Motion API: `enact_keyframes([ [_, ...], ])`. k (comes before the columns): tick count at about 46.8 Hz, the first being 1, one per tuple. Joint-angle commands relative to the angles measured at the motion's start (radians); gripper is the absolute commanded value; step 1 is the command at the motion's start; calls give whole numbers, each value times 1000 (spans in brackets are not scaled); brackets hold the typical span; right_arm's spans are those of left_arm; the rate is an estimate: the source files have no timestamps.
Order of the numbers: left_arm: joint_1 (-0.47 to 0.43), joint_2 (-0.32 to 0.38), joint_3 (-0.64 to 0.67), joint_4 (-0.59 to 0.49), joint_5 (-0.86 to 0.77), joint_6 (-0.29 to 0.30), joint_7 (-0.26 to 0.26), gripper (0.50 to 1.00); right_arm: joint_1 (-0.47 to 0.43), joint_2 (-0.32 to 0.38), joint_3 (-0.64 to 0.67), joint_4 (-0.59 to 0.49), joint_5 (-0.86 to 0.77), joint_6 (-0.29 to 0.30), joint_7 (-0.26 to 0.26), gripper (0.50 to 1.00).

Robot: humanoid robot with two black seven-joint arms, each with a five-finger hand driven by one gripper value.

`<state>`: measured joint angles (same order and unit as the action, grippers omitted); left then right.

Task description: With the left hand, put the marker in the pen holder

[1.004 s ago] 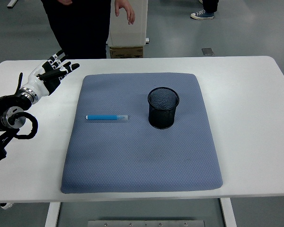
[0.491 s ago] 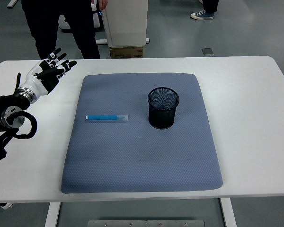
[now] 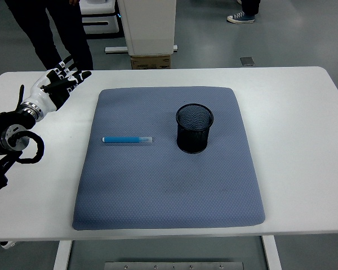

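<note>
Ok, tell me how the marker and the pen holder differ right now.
The marker is blue, slim and lying flat; the pen holder is black, wide and standing upright. The marker looks solid, while the pen holder is open mesh with nothing visible inside. Both rest on the grey-blue mat, apart from each other, neither held.
</note>
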<state>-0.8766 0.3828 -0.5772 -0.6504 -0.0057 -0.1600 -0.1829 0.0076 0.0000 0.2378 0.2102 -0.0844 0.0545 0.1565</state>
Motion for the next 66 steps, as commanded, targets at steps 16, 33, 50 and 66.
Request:
enact_keyframes([
  [16,-114,8,200,-8,16,2,11,1000,0,0,0,0,0,-1,0,1000],
  [33,-298,-4,557,-8,16,1,11,1000,0,0,0,0,0,-1,0,1000],
  [50,-573,-36,1032,-64,18,-9,0,1000,0,0,0,0,0,1,0,1000],
  [66,-710,-104,1352,-176,162,-12,0,1000,0,0,0,0,0,1,0,1000],
])
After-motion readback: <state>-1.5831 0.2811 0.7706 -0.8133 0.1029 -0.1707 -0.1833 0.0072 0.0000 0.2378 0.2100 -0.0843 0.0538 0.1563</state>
